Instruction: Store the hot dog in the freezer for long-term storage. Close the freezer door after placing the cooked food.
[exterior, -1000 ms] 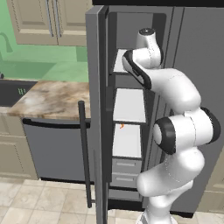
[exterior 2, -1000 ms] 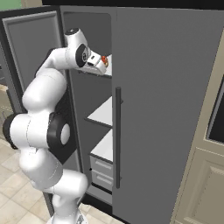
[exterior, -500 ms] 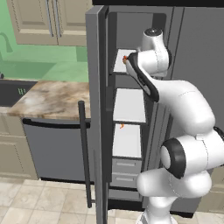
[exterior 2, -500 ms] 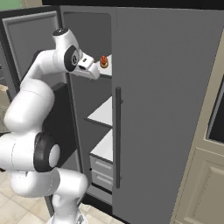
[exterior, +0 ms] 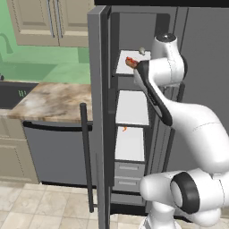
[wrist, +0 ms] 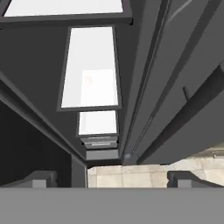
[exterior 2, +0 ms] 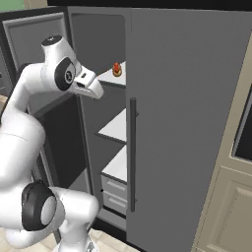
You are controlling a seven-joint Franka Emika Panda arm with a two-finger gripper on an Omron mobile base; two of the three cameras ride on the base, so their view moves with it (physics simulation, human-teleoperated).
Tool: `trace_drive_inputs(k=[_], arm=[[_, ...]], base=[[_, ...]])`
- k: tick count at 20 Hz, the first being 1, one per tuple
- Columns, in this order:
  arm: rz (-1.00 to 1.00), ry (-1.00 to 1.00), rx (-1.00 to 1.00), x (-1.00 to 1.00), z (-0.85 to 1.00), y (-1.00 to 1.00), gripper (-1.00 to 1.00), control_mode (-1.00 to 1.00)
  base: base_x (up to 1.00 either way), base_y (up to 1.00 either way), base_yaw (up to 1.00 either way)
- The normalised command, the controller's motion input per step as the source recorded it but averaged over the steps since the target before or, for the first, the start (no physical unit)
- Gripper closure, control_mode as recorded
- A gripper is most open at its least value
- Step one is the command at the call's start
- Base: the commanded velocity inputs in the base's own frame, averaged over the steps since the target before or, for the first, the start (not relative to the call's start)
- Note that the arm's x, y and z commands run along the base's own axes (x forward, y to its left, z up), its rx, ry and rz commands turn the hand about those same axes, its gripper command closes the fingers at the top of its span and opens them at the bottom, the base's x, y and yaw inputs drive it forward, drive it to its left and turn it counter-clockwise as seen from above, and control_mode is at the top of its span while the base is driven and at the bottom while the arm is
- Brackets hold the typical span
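The hot dog point(exterior: 131, 61) point(exterior 2: 117, 70) lies on the top white shelf point(exterior 2: 110, 77) of the freezer point(exterior: 132, 107), near the shelf's front edge. My gripper point(exterior 2: 97, 92) hangs in front of and slightly below that shelf, clear of the hot dog, pointing downward. Its jaws stand wide apart with nothing between them. In the hand view the gripper point(wrist: 113, 179) looks down past the lower shelves point(wrist: 92, 65) and the grey drawers point(wrist: 100, 142) to the floor. The freezer door point(exterior: 99, 112) stands wide open, its bar handle point(exterior: 85, 156) facing out.
A small pale round lump point(exterior: 142, 51) sits further back on the top shelf. A tiny orange item point(exterior: 124, 129) lies on a lower shelf. The marble counter point(exterior: 49, 100) and dishwasher point(exterior: 53, 152) stand left of the open door. The wider fridge door point(exterior 2: 187, 123) is shut.
My hand has drawn back out from the top shelf and tilted downward, away from the hot dog. The hot dog stays where it lay on the shelf.
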Motion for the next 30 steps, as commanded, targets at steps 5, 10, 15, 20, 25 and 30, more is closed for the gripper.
trace_drive_inputs(k=[5, 10, 15, 20, 25, 30], arm=[[0.00, 0.00, 0.02, -0.85, 0.00, 0.00, -1.00, -1.00], [0.00, 0.07, 0.07, -0.57, 0.00, 0.00, -1.00, -1.00], [0.00, 0.21, 0.00, -0.06, -0.05, 0.00, -1.00, -1.00], [0.00, 0.35, 0.00, 0.00, -0.11, 0.00, -1.00, -1.00], [0.00, 0.31, 0.00, -0.05, -0.38, 0.00, -1.00, -1.00], [0.00, 0.15, 0.00, -0.36, -0.41, -0.01, -1.00, -1.00]], base=[[0.00, 0.00, 0.00], [0.00, 0.00, 0.00], [0.00, 0.00, 0.00], [0.00, 0.00, 0.00], [0.00, 0.00, 0.00], [0.00, 0.00, 0.00]])
